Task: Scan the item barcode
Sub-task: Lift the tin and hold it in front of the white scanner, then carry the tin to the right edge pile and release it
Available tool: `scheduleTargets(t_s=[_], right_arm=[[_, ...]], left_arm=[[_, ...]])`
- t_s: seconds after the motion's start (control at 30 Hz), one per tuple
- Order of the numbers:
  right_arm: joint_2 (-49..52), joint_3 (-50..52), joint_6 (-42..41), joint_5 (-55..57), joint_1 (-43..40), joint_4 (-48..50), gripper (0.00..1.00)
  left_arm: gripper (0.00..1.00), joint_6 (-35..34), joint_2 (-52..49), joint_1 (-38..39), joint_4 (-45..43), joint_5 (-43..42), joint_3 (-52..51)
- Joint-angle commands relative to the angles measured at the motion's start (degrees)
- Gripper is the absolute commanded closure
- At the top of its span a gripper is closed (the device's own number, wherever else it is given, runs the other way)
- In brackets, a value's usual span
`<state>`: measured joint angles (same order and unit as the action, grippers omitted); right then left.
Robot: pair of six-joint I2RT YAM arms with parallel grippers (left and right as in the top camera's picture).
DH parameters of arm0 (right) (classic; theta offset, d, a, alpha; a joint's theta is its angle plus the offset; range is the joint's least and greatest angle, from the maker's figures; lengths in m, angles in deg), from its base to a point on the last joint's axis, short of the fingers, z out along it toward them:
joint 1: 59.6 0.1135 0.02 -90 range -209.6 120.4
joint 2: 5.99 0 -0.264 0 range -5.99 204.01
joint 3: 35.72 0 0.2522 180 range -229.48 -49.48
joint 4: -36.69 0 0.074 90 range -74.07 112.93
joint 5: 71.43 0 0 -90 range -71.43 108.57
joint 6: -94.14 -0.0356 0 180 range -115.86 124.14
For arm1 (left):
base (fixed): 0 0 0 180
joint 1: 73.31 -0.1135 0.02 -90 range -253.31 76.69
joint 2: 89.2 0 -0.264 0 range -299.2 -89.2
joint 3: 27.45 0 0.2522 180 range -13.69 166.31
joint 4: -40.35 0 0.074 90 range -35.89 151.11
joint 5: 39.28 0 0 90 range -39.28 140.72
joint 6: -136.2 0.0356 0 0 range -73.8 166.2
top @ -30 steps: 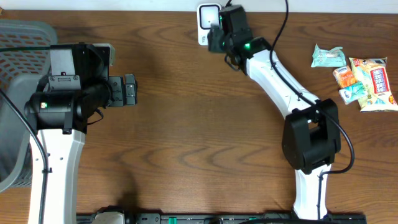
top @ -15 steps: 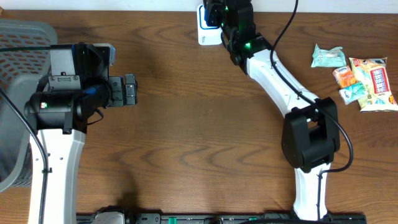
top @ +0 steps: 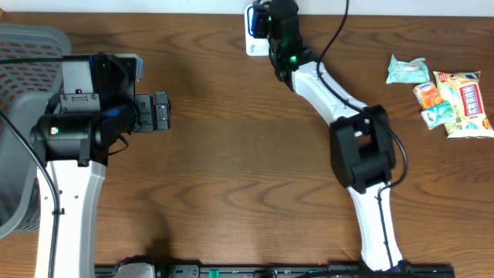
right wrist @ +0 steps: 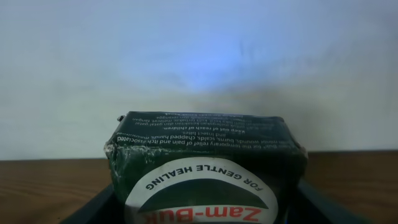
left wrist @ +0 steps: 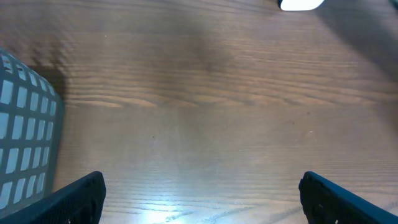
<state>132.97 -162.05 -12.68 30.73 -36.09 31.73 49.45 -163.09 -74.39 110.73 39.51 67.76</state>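
Note:
A dark green Zam-Buk box [right wrist: 205, 168] with a white oval label sits between the fingers of my right gripper [right wrist: 205, 214], which is shut on it, label toward the camera and a pale wall behind. From overhead the right gripper [top: 268, 17] is at the table's back edge, right over the white scanner [top: 252, 38]; the box is hard to make out there. My left gripper [top: 162, 110] hangs open at the left with nothing in it. In its own view the left gripper [left wrist: 202, 205] shows only bare wood between its fingertips [left wrist: 81, 199].
A grey mesh basket [top: 19, 46] stands at the far left, its wall also in the left wrist view [left wrist: 25, 143]. Several snack packets [top: 448, 96] lie at the far right. The white scanner [left wrist: 300, 4] peeks in at the top of the left wrist view.
The right arm has swung left and toward the back edge, bringing the box over the scanner. The left arm has not moved.

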Motion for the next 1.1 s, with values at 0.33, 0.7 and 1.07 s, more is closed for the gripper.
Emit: scheduleTargets(t_s=[0.33,0.7,1.07], right_arm=[[3.67,-3.15,1.22,2.36,0.96,0.55,0.41],[3.61,-3.23,1.22,2.56,0.96,-0.61,0.41],[-1.64,-8.72,0.92,2.75,-1.22,-12.7,0.42]], left_arm=[[0.02,0.59,-0.17,-0.31,0.13,0.35,0.42],[0.02,0.59,-0.17,-0.31,0.13,0.35,0.42],[0.02,0.59,-0.17,-0.31,0.13,0.35,0.42]])
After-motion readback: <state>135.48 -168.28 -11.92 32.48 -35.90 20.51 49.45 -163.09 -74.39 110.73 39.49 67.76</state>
